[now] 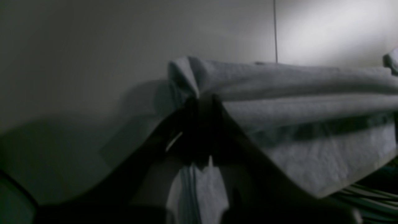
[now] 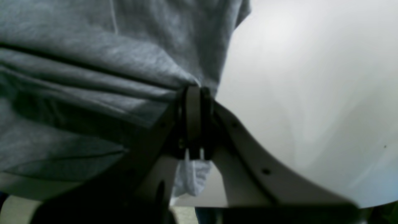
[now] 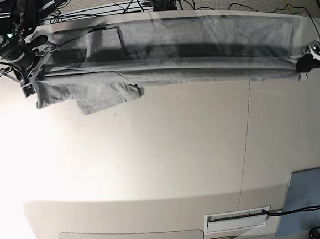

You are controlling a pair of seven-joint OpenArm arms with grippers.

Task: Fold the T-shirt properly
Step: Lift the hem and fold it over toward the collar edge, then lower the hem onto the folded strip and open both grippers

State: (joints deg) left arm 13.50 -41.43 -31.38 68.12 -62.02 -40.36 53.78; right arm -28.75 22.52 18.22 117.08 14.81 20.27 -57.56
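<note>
The T-shirt is held stretched along the far edge of the worktop, pinched at one end by the left gripper and at the other by the right gripper. Even tension should be kept and both ends lowered together so the fold is laid flat.

a wide white table carries everything, with a thin seam running down its right part. along its far edge the grey t-shirt is held stretched from side to side by both grippers, one sleeve spread at the left. near the front right corner a grey-blue rectangular pad rests flat.
</note>
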